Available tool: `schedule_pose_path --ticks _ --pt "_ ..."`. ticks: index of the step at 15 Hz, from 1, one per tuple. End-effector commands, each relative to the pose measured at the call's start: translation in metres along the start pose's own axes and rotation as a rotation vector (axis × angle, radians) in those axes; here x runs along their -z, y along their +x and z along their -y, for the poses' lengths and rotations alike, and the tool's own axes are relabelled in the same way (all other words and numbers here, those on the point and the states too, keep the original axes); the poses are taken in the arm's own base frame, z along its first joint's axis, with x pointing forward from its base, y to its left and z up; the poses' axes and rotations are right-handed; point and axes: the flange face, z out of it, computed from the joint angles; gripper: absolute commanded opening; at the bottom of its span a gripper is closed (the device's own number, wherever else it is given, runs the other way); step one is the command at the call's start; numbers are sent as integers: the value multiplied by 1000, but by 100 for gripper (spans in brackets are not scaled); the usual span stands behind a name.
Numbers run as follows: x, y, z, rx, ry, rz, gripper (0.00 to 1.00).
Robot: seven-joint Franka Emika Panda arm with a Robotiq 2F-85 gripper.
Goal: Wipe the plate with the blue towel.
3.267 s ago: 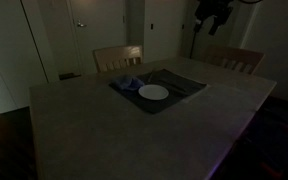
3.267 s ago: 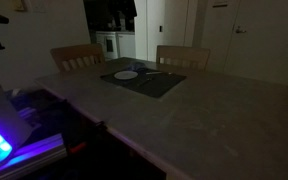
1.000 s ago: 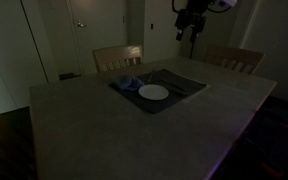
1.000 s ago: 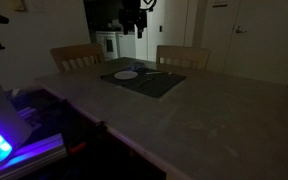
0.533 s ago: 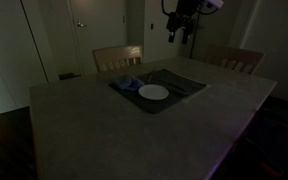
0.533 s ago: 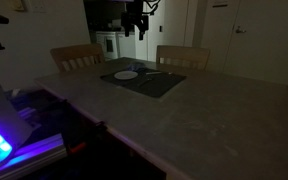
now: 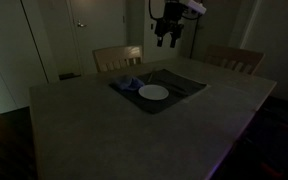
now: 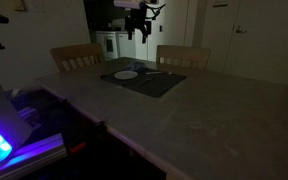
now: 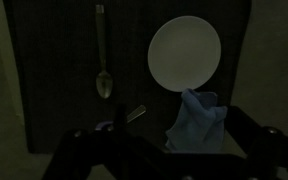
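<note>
A round white plate [image 7: 153, 92] lies on a dark placemat [image 7: 180, 86] at the far side of the table; it also shows in the other exterior view [image 8: 126, 74] and in the wrist view [image 9: 184, 53]. A crumpled blue towel [image 7: 127, 84] lies beside the plate on the mat, and in the wrist view [image 9: 196, 118] it touches the plate's rim. My gripper [image 7: 170, 38] hangs high above the mat, well clear of both, and shows in the other exterior view [image 8: 136, 30]. In the wrist view its fingers [image 9: 169, 150] are spread wide and empty.
A spoon [image 9: 102, 60] lies on the mat beside the plate. Two wooden chairs [image 7: 117, 57] [image 7: 234, 58] stand behind the table. The large pale table [image 7: 114, 130] reaches toward the camera. The room is dim.
My gripper has moved sideways across the back of the table and somewhat down, from beyond the mat's edge to above the mat. The plate, towel and spoon have not moved.
</note>
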Motion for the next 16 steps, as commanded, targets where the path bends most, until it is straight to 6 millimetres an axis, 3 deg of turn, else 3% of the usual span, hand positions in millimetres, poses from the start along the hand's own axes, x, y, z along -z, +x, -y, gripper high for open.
schedule_pose_path --ticks 1,9,16 --pt "-19 28 7 41 28 40 100" --pt "-55 76 27 104 46 87 100" --pt "-95 106 45 170 70 120 100"
